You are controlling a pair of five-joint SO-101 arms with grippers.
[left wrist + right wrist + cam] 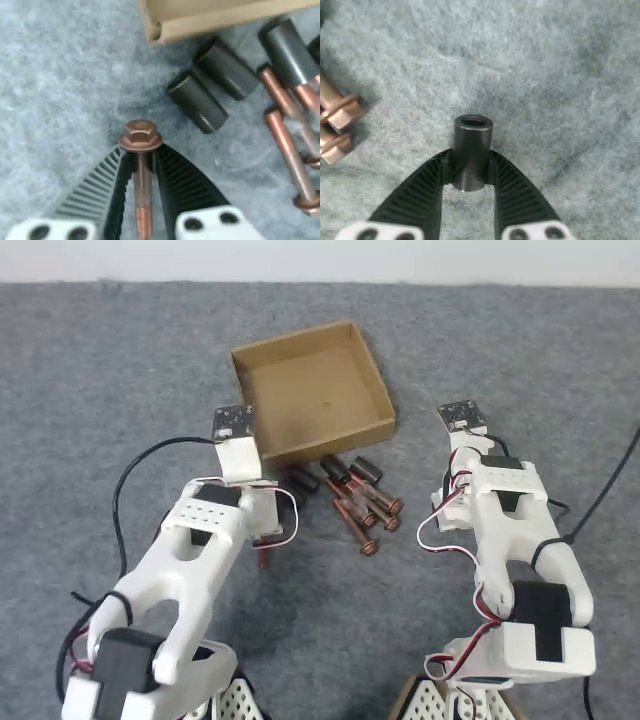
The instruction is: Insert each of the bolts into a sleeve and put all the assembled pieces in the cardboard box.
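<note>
My left gripper [141, 152] is shut on a copper bolt [142, 172], whose hex head [141, 136] sticks out past the fingertips. In the high view this bolt [263, 558] shows below the left arm, left of the pile. My right gripper [471, 162] is shut on a black sleeve [471, 145], held with its open bore facing outward above the carpet. The right arm [500, 500] stands to the right of the pile. Loose bolts [362, 515] and sleeves [303, 480] lie in front of the open cardboard box [372, 375].
Two loose sleeves [197, 101] and several bolts [290, 155] lie near the box corner [200, 22] in the left wrist view. Two bolt heads [340, 112] lie beside the right gripper. Grey carpet [120, 370] covers the table.
</note>
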